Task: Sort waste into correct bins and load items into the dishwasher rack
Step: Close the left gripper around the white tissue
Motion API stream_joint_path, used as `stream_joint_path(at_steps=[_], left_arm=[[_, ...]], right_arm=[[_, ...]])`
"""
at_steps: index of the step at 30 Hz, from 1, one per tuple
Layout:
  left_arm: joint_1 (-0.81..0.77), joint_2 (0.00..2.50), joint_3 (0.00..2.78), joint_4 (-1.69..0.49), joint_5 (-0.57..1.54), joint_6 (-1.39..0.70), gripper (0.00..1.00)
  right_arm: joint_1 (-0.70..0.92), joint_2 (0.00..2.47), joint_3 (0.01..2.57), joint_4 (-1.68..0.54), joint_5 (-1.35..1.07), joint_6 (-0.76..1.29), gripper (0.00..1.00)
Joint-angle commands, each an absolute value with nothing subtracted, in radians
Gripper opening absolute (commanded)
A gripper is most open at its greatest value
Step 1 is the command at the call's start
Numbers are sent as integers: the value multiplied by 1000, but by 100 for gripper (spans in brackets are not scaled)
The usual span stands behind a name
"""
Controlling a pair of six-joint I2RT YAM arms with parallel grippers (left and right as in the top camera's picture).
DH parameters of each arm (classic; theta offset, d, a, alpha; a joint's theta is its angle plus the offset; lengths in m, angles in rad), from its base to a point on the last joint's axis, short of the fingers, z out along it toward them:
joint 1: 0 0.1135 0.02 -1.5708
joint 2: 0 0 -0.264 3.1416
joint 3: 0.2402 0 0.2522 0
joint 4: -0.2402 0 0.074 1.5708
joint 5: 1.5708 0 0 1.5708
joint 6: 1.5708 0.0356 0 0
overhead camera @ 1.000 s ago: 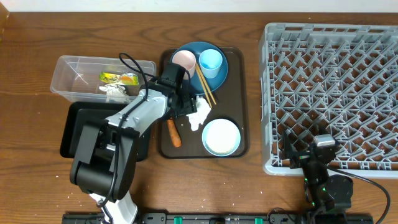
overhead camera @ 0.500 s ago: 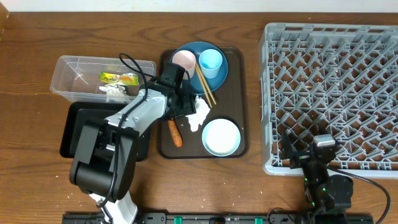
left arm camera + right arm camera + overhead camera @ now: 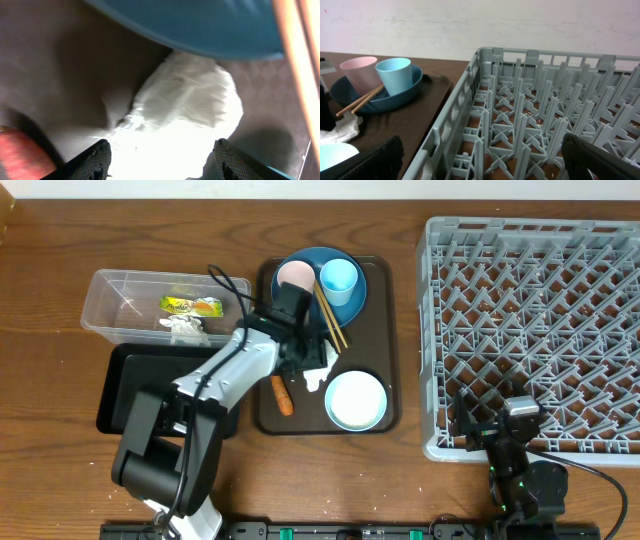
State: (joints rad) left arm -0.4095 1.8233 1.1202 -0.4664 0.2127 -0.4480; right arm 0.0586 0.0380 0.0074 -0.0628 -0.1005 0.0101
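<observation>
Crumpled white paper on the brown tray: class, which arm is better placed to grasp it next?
Left. The left gripper hangs open right above the crumpled white paper; the right gripper, also open, sits far off at the grey plastic rack's near corner.

crumpled white paper (image 3: 322, 370): half hidden overhead; near part glare-washed in wrist view
small orange carrot (image 3: 20, 157): blurred, cut by left edge
dishwasher rack (image 3: 530, 330): cut by right edge

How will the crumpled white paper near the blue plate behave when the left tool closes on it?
The crumpled white paper looks soft and creased, so it will probably squash rather than resist. It seems thin and light, so it should lift easily. Lying slumped with irregular folds, it is unlikely to roll.
</observation>
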Motion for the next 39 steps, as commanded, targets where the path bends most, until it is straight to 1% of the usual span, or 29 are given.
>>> stream_joint_path(at_steps=[1, 9, 22, 24, 27, 28, 30, 33, 37, 39], left_arm=[[-442, 1808, 1110, -463, 120, -439, 69], [-503, 1810, 1110, -454, 8, -439, 70], [-508, 1845, 1094, -401, 7, -439, 70], [-507, 1850, 1094, -398, 7, -439, 68], [-507, 1850, 1094, -397, 7, -439, 58], [-507, 1850, 1094, -397, 7, -439, 51], [-507, 1850, 1094, -397, 7, -439, 43], [-507, 1850, 1094, -397, 7, -439, 38], [-507, 1850, 1094, -397, 7, -439, 28], [-507, 1850, 1094, -397, 7, -439, 27]], right_arm=[[64, 31, 6, -65, -102, -1, 99], [64, 31, 6, -65, -102, -1, 99], [64, 31, 6, -65, -102, -1, 99], [64, 31, 6, -65, -102, -1, 99], [64, 31, 6, -65, -102, -1, 99], [64, 31, 6, -65, -102, -1, 99], [64, 31, 6, -65, -102, -1, 99], [64, 31, 6, -65, -102, -1, 99], [64, 31, 6, -65, -102, -1, 99], [64, 31, 6, -65, -102, -1, 99]])
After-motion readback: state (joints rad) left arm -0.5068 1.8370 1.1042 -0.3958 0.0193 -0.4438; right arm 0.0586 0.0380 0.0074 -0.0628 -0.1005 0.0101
